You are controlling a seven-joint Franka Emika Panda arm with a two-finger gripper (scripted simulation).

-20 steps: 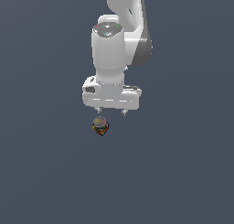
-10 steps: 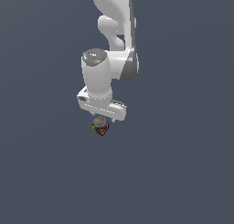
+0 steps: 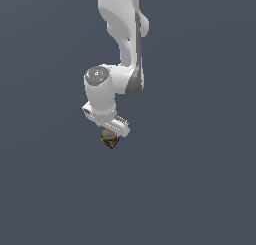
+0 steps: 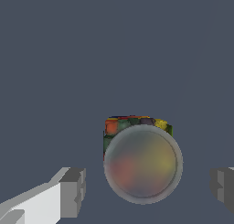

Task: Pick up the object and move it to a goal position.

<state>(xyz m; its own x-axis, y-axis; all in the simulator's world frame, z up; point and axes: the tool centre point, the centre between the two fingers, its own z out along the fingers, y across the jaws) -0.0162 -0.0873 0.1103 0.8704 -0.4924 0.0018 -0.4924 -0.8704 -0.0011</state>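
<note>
The object point(image 3: 109, 139) is a small jar with red, yellow, orange and green patches and a round grey rim. It stands on the dark grey floor, partly hidden under my hand in the exterior view. In the wrist view the object point(image 4: 142, 161) sits between my two fingers, seen from above, with a gap on each side. My gripper point(image 3: 111, 135) is open and lowered around the jar's top; one grey fingertip point(image 4: 73, 191) shows on one side and the other at the frame edge. It also shows in the wrist view point(image 4: 148, 186).
The flat dark grey floor point(image 3: 200, 189) runs all around. My white arm point(image 3: 122, 34) comes down from the top of the exterior view. No other object shows.
My hand has swung toward the exterior view's left, turned about its axis, and come down over the jar. The jar has not moved.
</note>
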